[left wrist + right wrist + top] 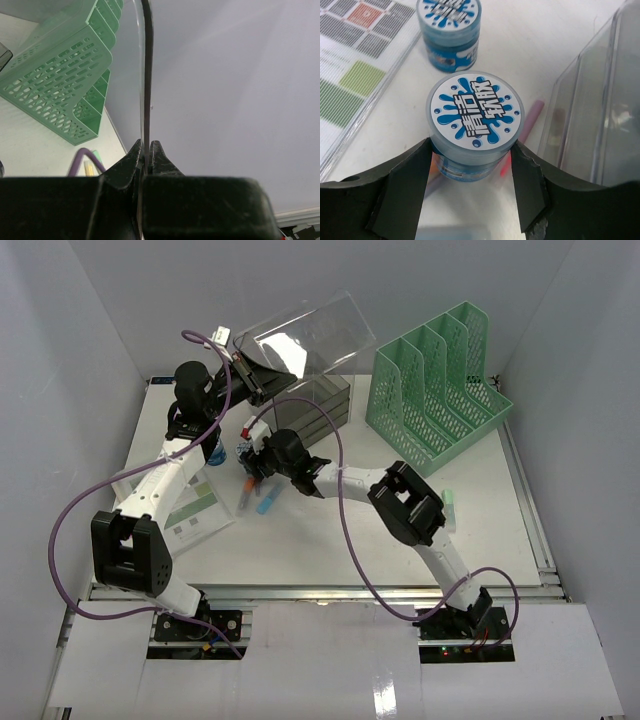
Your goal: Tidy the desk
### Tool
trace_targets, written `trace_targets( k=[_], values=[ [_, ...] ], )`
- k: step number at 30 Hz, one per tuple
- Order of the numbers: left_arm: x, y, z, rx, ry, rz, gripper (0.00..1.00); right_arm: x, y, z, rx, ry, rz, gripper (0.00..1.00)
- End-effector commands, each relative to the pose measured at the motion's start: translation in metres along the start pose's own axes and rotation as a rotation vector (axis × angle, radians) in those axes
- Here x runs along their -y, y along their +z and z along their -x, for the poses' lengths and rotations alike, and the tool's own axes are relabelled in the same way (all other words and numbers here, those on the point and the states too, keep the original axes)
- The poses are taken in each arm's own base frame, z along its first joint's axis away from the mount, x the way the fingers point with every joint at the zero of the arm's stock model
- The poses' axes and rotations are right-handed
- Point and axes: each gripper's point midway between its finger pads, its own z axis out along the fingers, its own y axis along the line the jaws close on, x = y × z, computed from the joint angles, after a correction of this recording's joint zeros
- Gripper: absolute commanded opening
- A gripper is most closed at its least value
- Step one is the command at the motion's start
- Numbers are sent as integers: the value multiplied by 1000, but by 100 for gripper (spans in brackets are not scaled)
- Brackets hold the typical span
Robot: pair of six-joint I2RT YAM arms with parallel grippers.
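The worktop (330,540) was a big white flat top. It filled the middle of the top view, and a metal rail ran along its 6 o'clock edge.

The left hand (248,368) was up at about 11 o'clock. Its two fingers (135,160) were pinched tight on the thin edge of a clear drawer (305,335). The drawer was up in the air and tilted, above the smoky drawer box (318,405).

The drawer box sat on the worktop at 12 o'clock. A green rack (435,390) stood on the worktop at about 2 o'clock, a little apart from the box.

The right hand (472,147) was near the middle of the worktop, just toward 10 o'clock. It was open only as wide as a blue jar (475,112), with one finger pressed on each side of it. The jar stood straight up, with its white and blue lid on top.

A pink pen (530,120) lay under the jar and poked out toward the box. A second blue jar (449,25) stood just beyond the first one, apart from it. It was beside a sheet with green boxes (195,510), which lay at 9 o'clock.

A pale green marker (450,508) lay alone at about 4 o'clock.
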Motion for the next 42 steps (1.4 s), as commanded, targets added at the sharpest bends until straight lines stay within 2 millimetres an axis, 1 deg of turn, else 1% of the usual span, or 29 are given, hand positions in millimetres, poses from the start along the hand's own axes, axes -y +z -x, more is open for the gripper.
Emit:
trace_targets(
  k=[1, 8, 11, 13, 14, 15, 17, 18, 21, 23, 26, 29, 30, 32, 34, 38, 40, 42],
  values=[
    [19, -11, -4, -6, 3, -24, 0, -4, -33, 60, 146, 21, 47, 36],
    [15, -11, -2, 11, -4, -10, 0, -33, -64, 67, 139, 82, 200, 30],
    [15, -10, 1, 21, -5, -6, 0, -43, -81, 74, 146, 100, 249, 30],
    [18, -10, 2, 24, -5, -7, 0, -47, -94, 73, 139, 132, 267, 29],
    [19, -10, 3, 28, -6, -6, 0, -49, -98, 67, 127, 138, 274, 29],
    [20, -10, 3, 30, -6, -7, 0, -49, -104, 73, 137, 140, 275, 29],
    [21, -9, 6, 36, -7, -4, 0, -50, -111, 70, 130, 146, 278, 28],
    [22, -9, 6, 37, -8, -5, 0, -50, -115, 73, 136, 147, 280, 28],
    [24, -9, 8, 43, -10, -5, 0, -53, -133, 70, 128, 156, 286, 28],
    [26, -10, 9, 46, -13, -7, 0, -52, -141, 65, 120, 155, 278, 27],
    [27, -11, 8, 48, -17, -5, 0, -40, -150, 59, 117, 160, 251, 27],
    [28, -13, 8, 51, -16, 0, 0, -18, -163, 58, 128, 181, 206, 27],
    [29, -13, 8, 52, -16, 0, 0, -13, -168, 63, 142, 185, 196, 27],
    [30, -13, 9, 55, -20, 0, 0, 5, -174, 66, 155, 191, 158, 27],
    [33, -12, 11, 59, -22, -8, 0, 22, -180, 72, 174, 200, 128, 27],
    [36, -9, 17, 69, -35, -15, 0, 52, -189, 88, 212, 219, 76, 26],
    [42, -8, 20, 72, -35, -27, 0, 67, -193, 94, 230, 220, 46, 26],
    [42, -6, 21, 72, -41, -26, 0, 82, -197, 105, 252, 212, 17, 26]
  ],
)
